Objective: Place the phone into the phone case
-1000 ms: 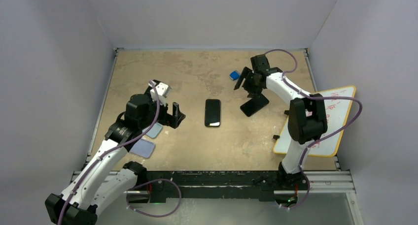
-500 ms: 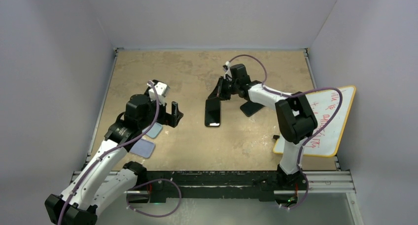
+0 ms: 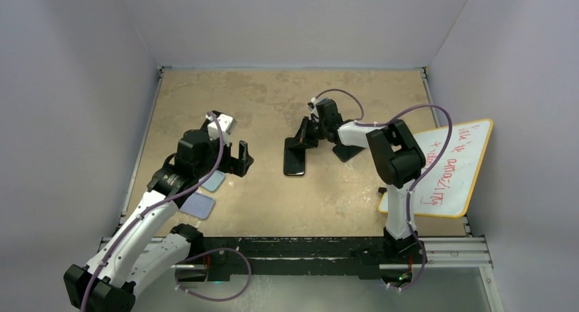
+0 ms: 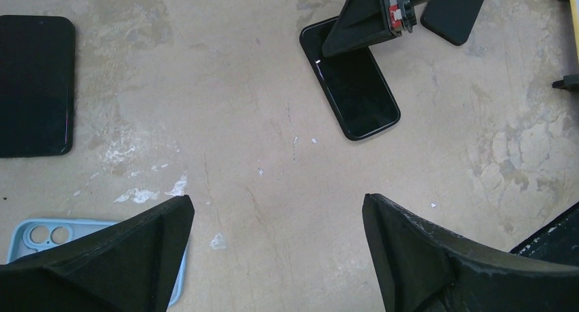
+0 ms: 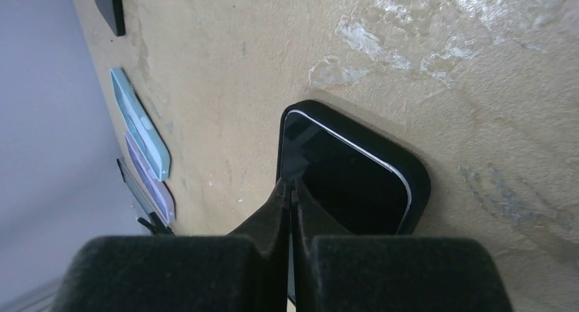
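Worn tan tabletop (image 3: 225,100) lies under both arms. The right gripper (image 5: 292,186) has its fingers pressed together, clasping nothing, their joined tips down at the far end of the glossy black slab phone (image 3: 295,162), which lies flat, screen up, mid-table. Just right of it rests a matte black rectangular phone case (image 3: 351,148). The left gripper (image 4: 276,203) hangs well apart from the phone, fingers spread wide and empty, a pale blue plastic phone case (image 4: 41,233) partly hidden behind one finger.
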You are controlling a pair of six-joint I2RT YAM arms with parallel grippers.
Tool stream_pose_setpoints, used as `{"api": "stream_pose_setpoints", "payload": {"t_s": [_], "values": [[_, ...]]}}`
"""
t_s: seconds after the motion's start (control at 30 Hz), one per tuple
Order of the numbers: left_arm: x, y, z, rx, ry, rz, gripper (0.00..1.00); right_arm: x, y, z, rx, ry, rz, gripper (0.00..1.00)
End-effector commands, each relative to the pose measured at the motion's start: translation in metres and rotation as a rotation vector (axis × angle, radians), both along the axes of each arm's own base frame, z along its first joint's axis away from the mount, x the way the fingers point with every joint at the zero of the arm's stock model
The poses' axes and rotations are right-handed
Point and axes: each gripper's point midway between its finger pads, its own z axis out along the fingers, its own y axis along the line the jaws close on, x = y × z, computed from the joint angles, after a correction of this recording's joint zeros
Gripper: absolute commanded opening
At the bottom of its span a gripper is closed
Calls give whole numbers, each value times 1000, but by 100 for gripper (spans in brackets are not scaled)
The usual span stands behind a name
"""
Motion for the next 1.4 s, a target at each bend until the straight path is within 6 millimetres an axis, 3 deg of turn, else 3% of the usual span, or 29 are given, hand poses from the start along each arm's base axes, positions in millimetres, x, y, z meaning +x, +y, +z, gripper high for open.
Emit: {"api": "stream_pose_setpoints", "payload": {"t_s": [0.0, 0.13, 0.33, 0.4, 0.57, 0.73, 0.83, 1.1, 1.27, 1.37], "values": [[7, 2, 13, 7, -34, 10, 100, 7, -8, 3, -34, -60, -30, 0], [8, 3, 8, 9, -15, 28, 98, 7, -15, 19, -62, -90, -48, 0], [9, 1, 6, 0, 0, 28, 97, 0, -23, 68, -44, -206, -55, 0], [14, -1, 7, -1, 5, 30, 97, -7, -29, 83, -44, -243, -55, 5], [31, -4, 11, 19, 38, 57, 95, -30, -44, 114, -45, -328, -45, 37], [65, 7, 22, 11, 62, 125, 94, -56, -57, 137, -26, -409, -23, 70], [87, 17, 26, 12, 74, 169, 93, -70, -64, 150, -13, -455, -11, 97], [161, 63, 1, 131, 142, 329, 88, -91, -81, 159, -21, -526, -25, 99], [200, 108, -42, 217, 199, 385, 95, -100, -79, 160, -8, -539, 18, 99], [213, 122, -67, 202, 229, 346, 98, -105, -80, 158, -10, -532, 32, 99]]}}
